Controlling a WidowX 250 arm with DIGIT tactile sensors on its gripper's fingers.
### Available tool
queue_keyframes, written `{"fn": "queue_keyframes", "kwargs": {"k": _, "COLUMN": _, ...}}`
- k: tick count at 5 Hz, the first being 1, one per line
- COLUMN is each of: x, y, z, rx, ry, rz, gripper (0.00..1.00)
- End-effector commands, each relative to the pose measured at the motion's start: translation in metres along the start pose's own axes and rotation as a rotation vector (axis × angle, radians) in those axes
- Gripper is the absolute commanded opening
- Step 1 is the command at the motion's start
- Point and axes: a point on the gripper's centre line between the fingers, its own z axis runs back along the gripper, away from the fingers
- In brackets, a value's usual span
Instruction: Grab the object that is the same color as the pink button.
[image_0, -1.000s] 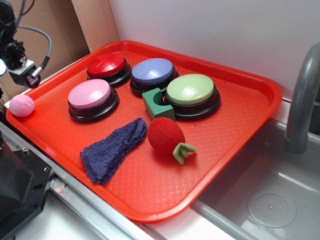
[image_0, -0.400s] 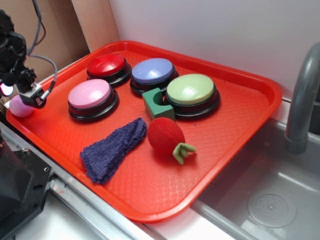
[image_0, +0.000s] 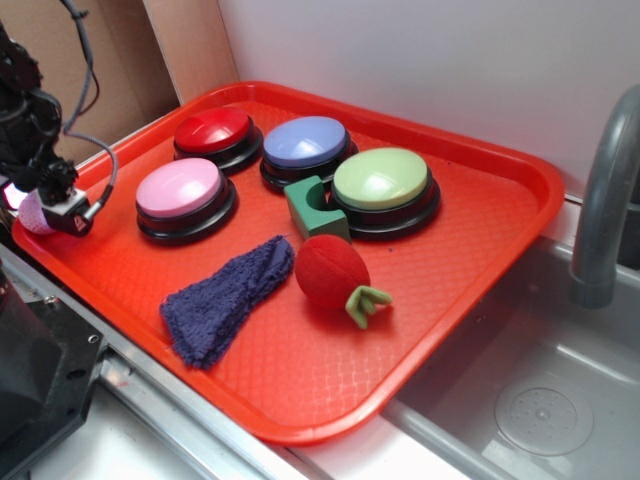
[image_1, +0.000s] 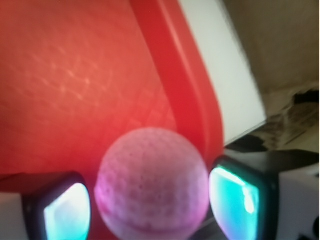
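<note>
Since the pink ball (image_1: 151, 184) is small, round and has a bumpy knit-like skin, I'd judge it light and somewhat soft, with enough texture that it shouldn't slip, but it can roll or squirt out if squeezed off-centre. It sits at the far left corner of the red tray (image_0: 470, 260), right at the rim, mostly hidden behind the arm in the exterior view, where only a pink sliver (image_0: 30, 213) shows. Wrist view: end effector (image_1: 150, 202) is parted, one finger pad (image_1: 67, 210) on each side of the ball, the ball filling most of the gap; can't tell whether either pad touches yet. Best hold is across the widest part, pads level with the ball's middle, closing gently and evenly; too high and it likely pops downward against the rim. The tray's raised edge is just beside the ball, so one finger may catch it on closing. Colour match is the pink button (image_0: 180, 189), well apart from the ball on the tray; the red plush ball (image_0: 331, 271) with green stem is the wrong target. Nothing fragile here; low grip force should do.
</note>
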Motion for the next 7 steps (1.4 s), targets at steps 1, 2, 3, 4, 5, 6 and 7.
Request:
{"fn": "queue_keyframes", "kwargs": {"k": 1, "x": 0.008, "y": 0.01, "z": 0.0, "rx": 0.019, "ry": -0.005, "rz": 0.034, "gripper": 0.27}}
{"fn": "queue_keyframes", "kwargs": {"k": 2, "x": 0.007, "y": 0.007, "z": 0.007, "rx": -0.005, "ry": -0.008, "rz": 0.037, "gripper": 0.0}}
{"fn": "queue_keyframes", "kwargs": {"k": 3, "x": 0.007, "y": 0.004, "z": 0.019, "rx": -0.003, "ry": 0.003, "rz": 0.054, "gripper": 0.0}}
{"fn": "queue_keyframes", "kwargs": {"k": 4, "x": 0.01, "y": -0.004, "z": 0.042, "rx": -0.054, "ry": 0.014, "rz": 0.078, "gripper": 0.0}}
{"fn": "queue_keyframes", "kwargs": {"k": 5, "x": 0.013, "y": -0.026, "z": 0.074, "rx": -0.142, "ry": 0.01, "rz": 0.058, "gripper": 0.0}}
{"fn": "queue_keyframes", "kwargs": {"k": 6, "x": 0.015, "y": -0.063, "z": 0.108, "rx": -0.193, "ry": 0.007, "rz": -0.05, "gripper": 0.0}}
{"fn": "queue_keyframes", "kwargs": {"k": 7, "x": 0.012, "y": -0.086, "z": 0.132, "rx": -0.259, "ry": -0.005, "rz": -0.126, "gripper": 0.0}}
